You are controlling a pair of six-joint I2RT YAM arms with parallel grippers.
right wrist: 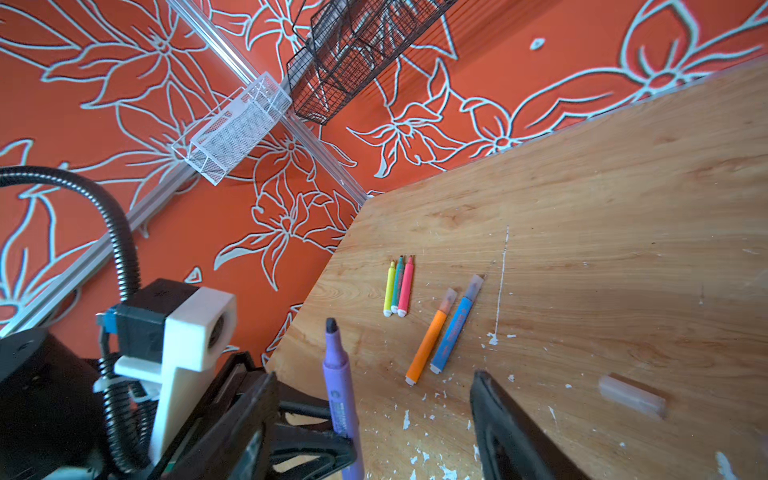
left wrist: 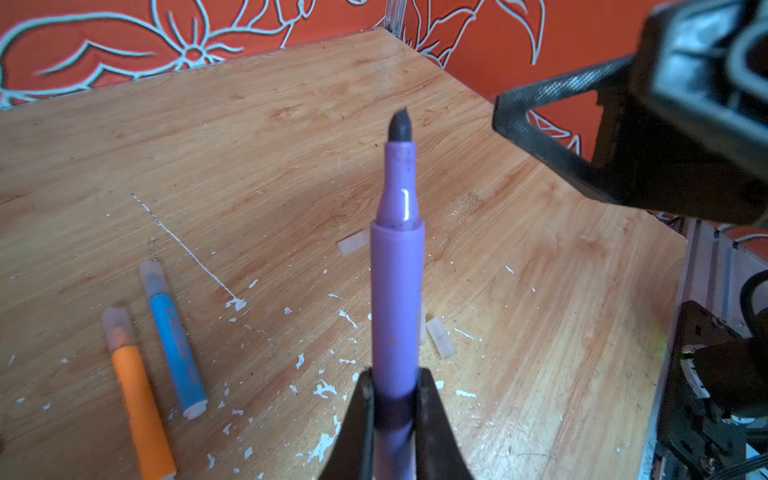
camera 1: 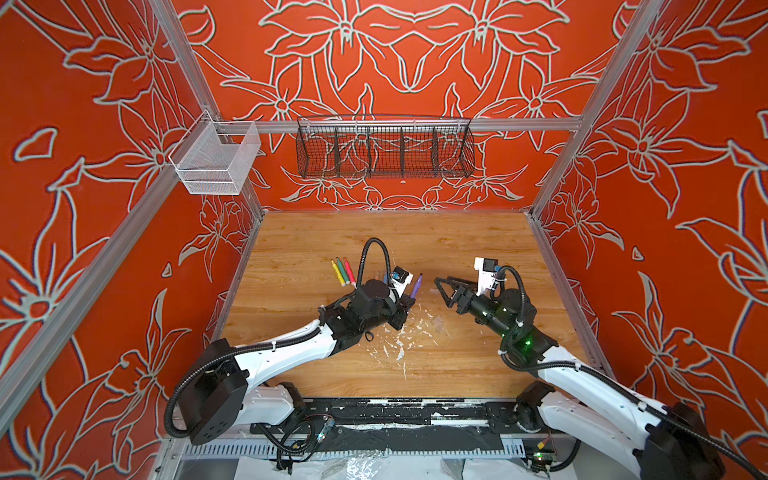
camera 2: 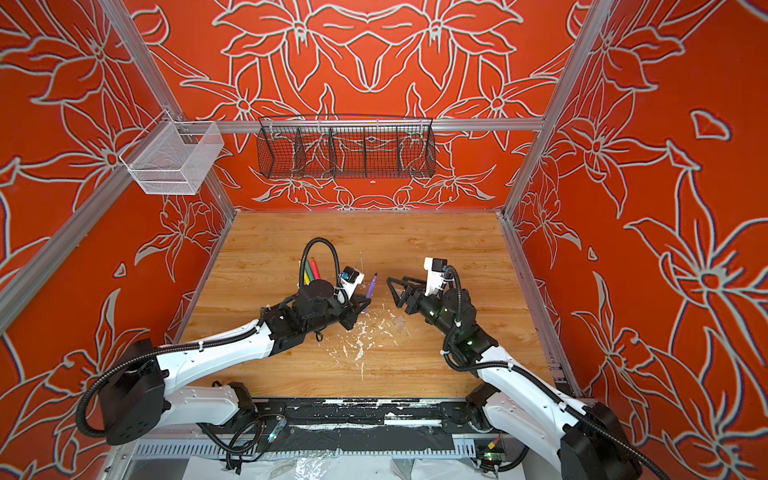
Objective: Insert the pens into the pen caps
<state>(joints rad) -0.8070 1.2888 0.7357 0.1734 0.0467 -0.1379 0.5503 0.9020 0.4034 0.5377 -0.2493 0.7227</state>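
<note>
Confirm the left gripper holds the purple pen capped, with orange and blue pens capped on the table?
No: the purple pen in the left gripper is uncapped, dark tip bare in the left wrist view. Orange pen and blue pen are capped.

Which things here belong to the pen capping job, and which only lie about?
Job: purple pen in the shut left gripper; open right gripper; orange pen and blue pen, capped; yellow pen, green pen, pink pen; loose caps.
Lying about: black wire basket; white mesh basket; paint flecks.
</note>
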